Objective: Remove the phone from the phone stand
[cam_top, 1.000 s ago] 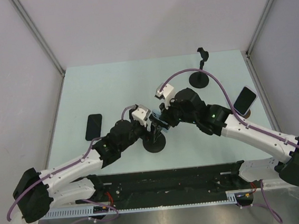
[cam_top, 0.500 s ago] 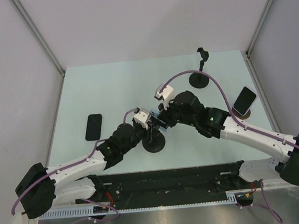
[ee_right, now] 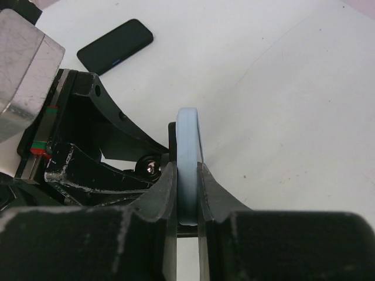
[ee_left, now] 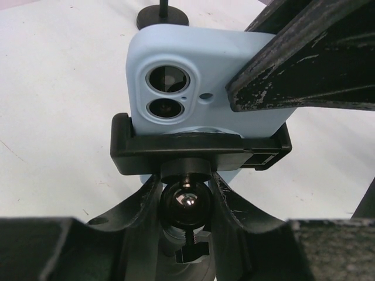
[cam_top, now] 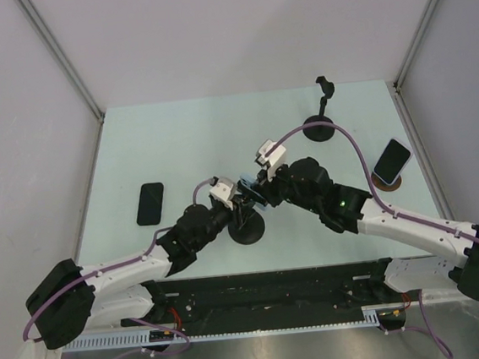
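Observation:
The phone (ee_left: 193,76), in a light blue case with two camera lenses, stands in the black clamp (ee_left: 199,153) of the phone stand (cam_top: 249,229) at the table's middle. My left gripper (ee_left: 186,187) is shut on the stand's shiny ball joint (ee_left: 186,202) just under the clamp. From the right, my right gripper (ee_right: 187,175) is shut on the phone's edge (ee_right: 188,152), one finger on each face. A right finger (ee_left: 304,64) crosses the phone's upper right corner in the left wrist view. From above, both grippers meet at the phone (cam_top: 250,189).
A black phone (cam_top: 150,202) lies flat on the table at the left. An empty black stand (cam_top: 322,116) rises at the back. Another phone (cam_top: 391,162) leans on a round brown base near the right edge.
My left gripper has closed on the stand's ball joint and has otherwise barely moved. The right wrist has shifted slightly right with the phone, which still sits in the clamp.

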{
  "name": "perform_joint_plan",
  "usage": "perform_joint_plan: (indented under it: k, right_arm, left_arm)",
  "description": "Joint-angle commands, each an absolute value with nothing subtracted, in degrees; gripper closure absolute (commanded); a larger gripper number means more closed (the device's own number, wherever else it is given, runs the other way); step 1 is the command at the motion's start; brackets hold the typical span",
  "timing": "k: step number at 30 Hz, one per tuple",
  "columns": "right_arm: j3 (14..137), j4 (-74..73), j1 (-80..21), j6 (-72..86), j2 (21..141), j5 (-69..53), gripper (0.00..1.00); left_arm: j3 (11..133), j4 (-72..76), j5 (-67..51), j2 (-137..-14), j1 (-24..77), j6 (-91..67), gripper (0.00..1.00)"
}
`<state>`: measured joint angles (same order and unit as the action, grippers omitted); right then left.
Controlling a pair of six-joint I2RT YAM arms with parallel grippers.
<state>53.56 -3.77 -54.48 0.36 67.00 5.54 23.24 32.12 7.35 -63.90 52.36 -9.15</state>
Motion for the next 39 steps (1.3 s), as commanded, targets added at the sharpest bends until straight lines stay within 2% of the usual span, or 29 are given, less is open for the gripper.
perform_joint_plan:
  k: [1,3,6,9,16,20,22,26,35,39]
  right_arm:
    - [49.0,6.6,-55.5,1.1,66.7,5.9,0.81]
    - [46.7,10.4,-55.5,0.5,66.9,5.8,0.7]
    - [45.3,14.3,-55.5,0.2,67.8,4.8,0.63]
    - [43.6,17.7,-55.5,-1.8,68.7,4.2,0.61]
    - [42.4,21.0,-55.4,-2.6,68.8,2.2,0.64]
    - [42.1,22.5,-54.9,-2.3,68.3,1.5,0.54]
    - [41.9,23.7,-54.5,-1.8,68.1,1.6,0.53]
    - [41.8,25.1,-53.0,-1.0,68.3,0.9,0.53]
    - [41.8,24.4,-52.4,-2.2,69.9,-0.9,0.73]
    - [41.8,23.7,-52.9,-3.6,70.5,-0.5,0.73]
  left_arm:
    - [20.7,31.3,7.1,-64.5,52.1,-10.2,1.0]
    - [20.0,31.6,7.0,-64.2,52.1,-10.4,1.0]
    - [19.5,31.8,6.9,-63.9,52.1,-10.6,1.0]
    - [19.3,32.0,6.6,-63.7,52.1,-10.6,1.0]
    - [19.1,32.3,6.1,-63.7,52.1,-10.4,0.99]
    - [19.0,32.3,5.7,-63.7,52.1,-10.3,1.0]
    - [19.0,32.4,5.5,-63.7,52.1,-10.3,1.0]
    - [19.0,32.4,5.2,-63.5,52.1,-10.3,1.0]
    - [19.1,32.4,4.9,-63.3,52.1,-10.2,1.0]
    - [19.1,32.4,4.8,-62.6,52.1,-10.2,0.99]
